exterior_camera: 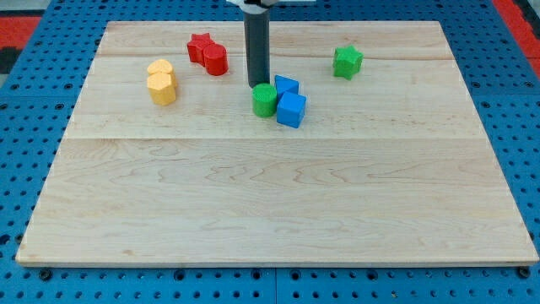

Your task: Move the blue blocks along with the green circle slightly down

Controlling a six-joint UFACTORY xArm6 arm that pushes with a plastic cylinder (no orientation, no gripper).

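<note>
A green circle block [265, 100] sits a little above the board's middle. Two blue blocks touch it on its right: a blue cube [292, 110] nearer the view's bottom and a second blue block [287, 85] just above that, its shape partly hidden. My tip [257, 84] stands at the upper left edge of the green circle, touching or almost touching it, with the dark rod rising straight up out of the view's top.
A red star [199, 47] and a red cylinder [216, 59] sit together at the upper left. Two yellow blocks [160, 81] stand left of them. A green star [347, 61] lies at the upper right. The wooden board [270, 211] rests on a blue pegboard.
</note>
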